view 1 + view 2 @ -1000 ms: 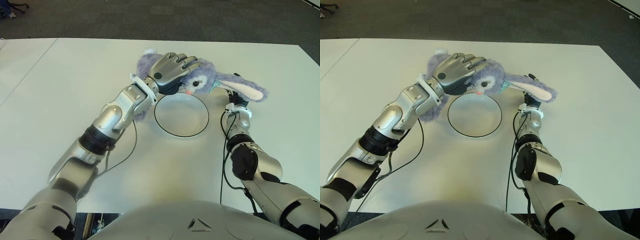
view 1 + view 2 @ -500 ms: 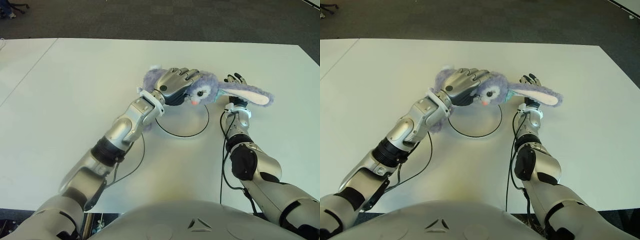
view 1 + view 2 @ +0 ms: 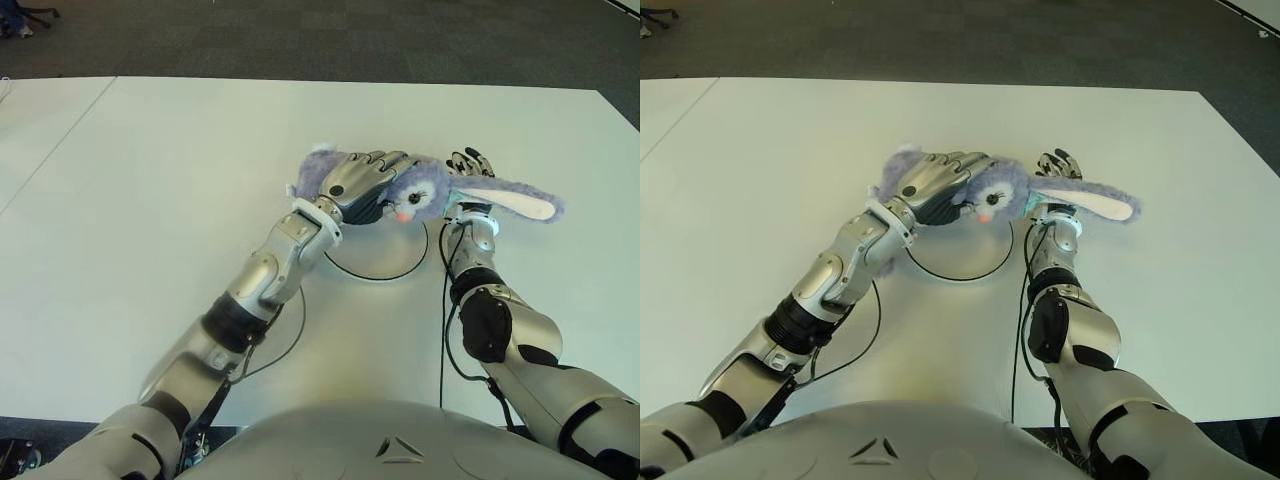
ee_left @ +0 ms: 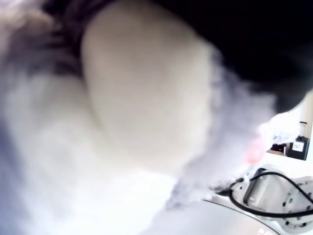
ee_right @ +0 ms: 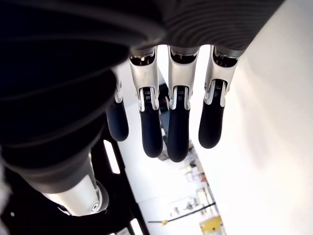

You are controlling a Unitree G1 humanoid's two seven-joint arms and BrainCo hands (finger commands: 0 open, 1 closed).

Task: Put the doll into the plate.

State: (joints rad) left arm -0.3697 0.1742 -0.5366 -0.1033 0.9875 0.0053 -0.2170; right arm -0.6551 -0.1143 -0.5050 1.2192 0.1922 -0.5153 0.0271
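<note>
A white table (image 3: 150,180) fills the eye views, with dark carpeted floor beyond its far edge. Near the middle of it sits a shallow white plate with a dark rim (image 3: 385,276).

The left hand (image 3: 365,180) is clenched around a purple plush rabbit doll (image 3: 425,195), its fingers wrapped over the body and the back of the head. The doll hangs above the plate's far edge, at about 12 o'clock of the rim. Its face points toward the robot and one long ear (image 3: 515,200) trails out toward 3 o'clock, past the rim. Whether any part of the toy already touches the plate cannot be told. The left wrist view shows mostly fur pressed close to the lens, which fits a firm hold.

The right hand (image 3: 468,165) shows just beside the plate at about 2 o'clock, under the trailing ear, fingers (image 5: 178,132) straight and holding nothing.

This looks like the carry-over step, nearly finished. The next move probably calls for drawing the doll a little toward 6 o'clock, so it centres over the plate, then lowering it and opening the fingers, with the ear brought inside the rim.
</note>
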